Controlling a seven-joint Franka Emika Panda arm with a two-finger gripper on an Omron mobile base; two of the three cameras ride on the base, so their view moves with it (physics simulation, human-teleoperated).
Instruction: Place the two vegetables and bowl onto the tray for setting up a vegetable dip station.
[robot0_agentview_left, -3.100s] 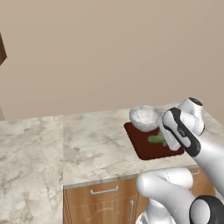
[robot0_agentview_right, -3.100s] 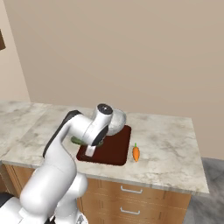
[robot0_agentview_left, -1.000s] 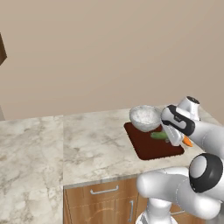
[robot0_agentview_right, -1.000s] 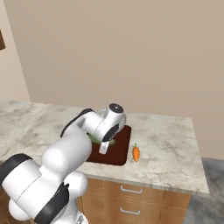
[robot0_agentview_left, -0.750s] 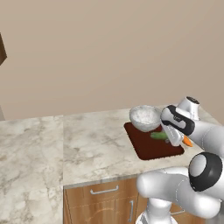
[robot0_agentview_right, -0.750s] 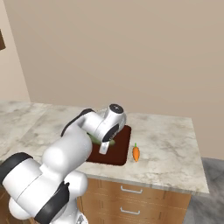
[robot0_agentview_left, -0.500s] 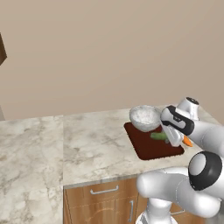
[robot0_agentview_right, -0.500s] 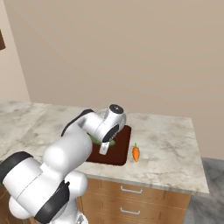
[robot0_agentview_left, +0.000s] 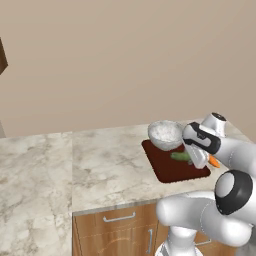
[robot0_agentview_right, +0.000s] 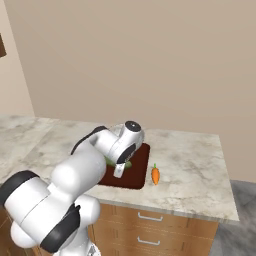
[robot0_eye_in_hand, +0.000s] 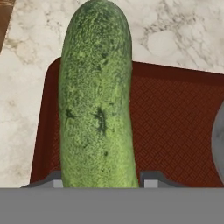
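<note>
Down at the right of the left base view, the gripper (robot0_agentview_left: 199, 161) hung low over the tray (robot0_agentview_left: 165, 170), a dark reddish-brown rectangle lying on the marble counter (robot0_agentview_left: 100, 160). The cucumber (robot0_agentview_left: 180, 156) was held in the gripper just above the tray, its green end poking out to the left of the hand. In the hand view the cucumber (robot0_eye_in_hand: 97, 100) ran up the middle of the frame between the two finger tips (robot0_eye_in_hand: 151, 179), which stood on either side of its near end; the jaws were apart, with the pads pressed on it at the very bottom edge. The tray (robot0_eye_in_hand: 175, 127) lay beneath it, with counter (robot0_eye_in_hand: 175, 30) beyond.

The bowl (robot0_agentview_left: 165, 134), speckled grey-white, sat at the tray's upper-left corner in the left base view. The carrot (robot0_agentview_right: 155, 174) lay on the bare counter just right of the tray (robot0_agentview_right: 135, 172) in the right base view, its green tip pointing toward the top of the frame, apart from the gripper (robot0_agentview_right: 119, 171).
</note>
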